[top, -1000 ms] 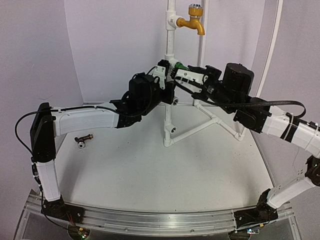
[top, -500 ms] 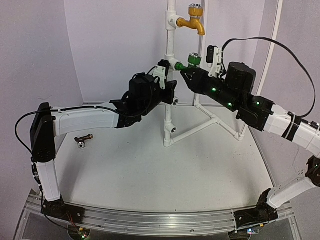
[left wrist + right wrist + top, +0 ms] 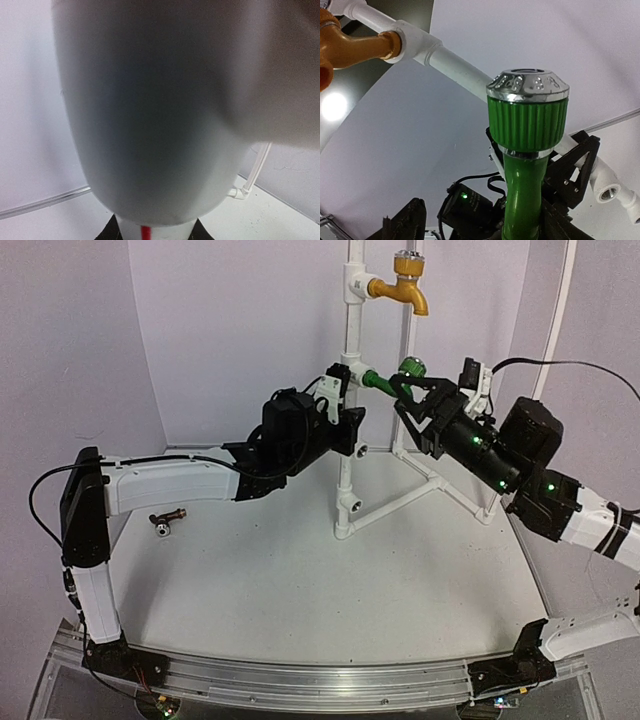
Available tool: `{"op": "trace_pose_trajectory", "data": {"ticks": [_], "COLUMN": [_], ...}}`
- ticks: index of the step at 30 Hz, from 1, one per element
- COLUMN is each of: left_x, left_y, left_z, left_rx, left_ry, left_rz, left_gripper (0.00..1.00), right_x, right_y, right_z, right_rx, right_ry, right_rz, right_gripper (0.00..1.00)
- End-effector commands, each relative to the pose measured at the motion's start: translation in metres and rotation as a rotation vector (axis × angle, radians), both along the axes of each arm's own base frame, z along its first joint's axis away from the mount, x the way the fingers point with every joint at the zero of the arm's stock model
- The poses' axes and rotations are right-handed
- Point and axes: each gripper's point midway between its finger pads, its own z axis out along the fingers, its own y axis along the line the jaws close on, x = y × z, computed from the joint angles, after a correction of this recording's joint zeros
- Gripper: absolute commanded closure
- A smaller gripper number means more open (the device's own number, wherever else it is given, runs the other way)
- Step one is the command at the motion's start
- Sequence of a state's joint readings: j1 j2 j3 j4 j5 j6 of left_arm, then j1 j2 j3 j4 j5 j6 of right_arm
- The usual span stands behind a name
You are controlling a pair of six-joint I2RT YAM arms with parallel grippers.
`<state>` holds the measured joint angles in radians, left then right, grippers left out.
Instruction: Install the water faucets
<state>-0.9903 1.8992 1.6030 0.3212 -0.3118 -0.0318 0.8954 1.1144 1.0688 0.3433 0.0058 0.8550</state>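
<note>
Green faucet [image 3: 386, 382] looks seated in pipe stand's [image 3: 347, 490] mid socket, R gripper [image 3: 412, 390] jaws spread loose around it. L gripper [image 3: 338, 400] clamped on stand. Brown faucet [image 3: 167, 519] lying near table's [image 3: 300, 590] left edge, not installed yet.

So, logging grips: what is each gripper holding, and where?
Left gripper: white pipe stand, by its upright post. Right gripper: nothing; jaws open around the green curved-spout faucet.

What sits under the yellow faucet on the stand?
The green faucet, silver cap up, sticking out from the white pipe stand. Its joint with the stand is in plain view, just right of the left gripper.
</note>
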Motion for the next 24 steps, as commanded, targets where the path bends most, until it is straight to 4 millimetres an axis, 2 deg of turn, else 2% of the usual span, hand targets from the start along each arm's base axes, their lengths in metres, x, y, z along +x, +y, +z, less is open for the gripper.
{"op": "trace_pose_trajectory", "data": {"ticks": [1,4,6,8,10,12,14,18,21,24], "left_x": [0.015,0.015,0.015,0.015,0.015,0.015,0.015,0.015,0.015,0.015], "left_y": [0.007,0.006,0.006,0.007,0.008,0.009,0.009,0.008,0.007,0.006], "left_z": [-0.098,-0.099,-0.100,-0.100,-0.101,-0.101,-0.104,-0.106,-0.106,-0.107], "left_rx": [0.203,0.209,0.212,0.218,0.225,0.229,0.236,0.242,0.246,0.247], "left_ry": [0.205,0.207,0.207,0.208,0.207,0.205,0.208,0.210,0.211,0.212], "left_rz": [0.046,0.046,0.045,0.045,0.049,0.054,0.053,0.049,0.047,0.044], "left_gripper": [1.00,1.00,1.00,1.00,1.00,1.00,1.00,1.00,1.00,1.00], "right_x": [-0.019,-0.023,-0.032,-0.044,-0.066,-0.072,-0.062,-0.018,0.009,0.025], "right_y": [-0.067,-0.043,-0.016,0.000,0.012,0.017,0.018,0.014,0.008,0.003], "right_z": [0.079,0.076,0.059,0.039,0.017,0.000,-0.011,-0.014,0.003,0.014], "right_rx": [-0.098,-0.530,-0.816,-0.963,-1.090,-1.215,-1.362,-1.679,-1.840,-1.920], "right_ry": [-0.343,-0.662,-0.927,-1.134,-1.399,-1.603,-1.705,-1.739,-1.712,-1.665], "right_rz": [-0.298,-0.326,-0.247,-0.167,-0.064,-0.037,-0.057,-0.191,-0.376,-0.499], "right_gripper": [0.26,0.25,0.23,0.17,0.11,0.06,0.03,0.02,0.02,0.03]}}
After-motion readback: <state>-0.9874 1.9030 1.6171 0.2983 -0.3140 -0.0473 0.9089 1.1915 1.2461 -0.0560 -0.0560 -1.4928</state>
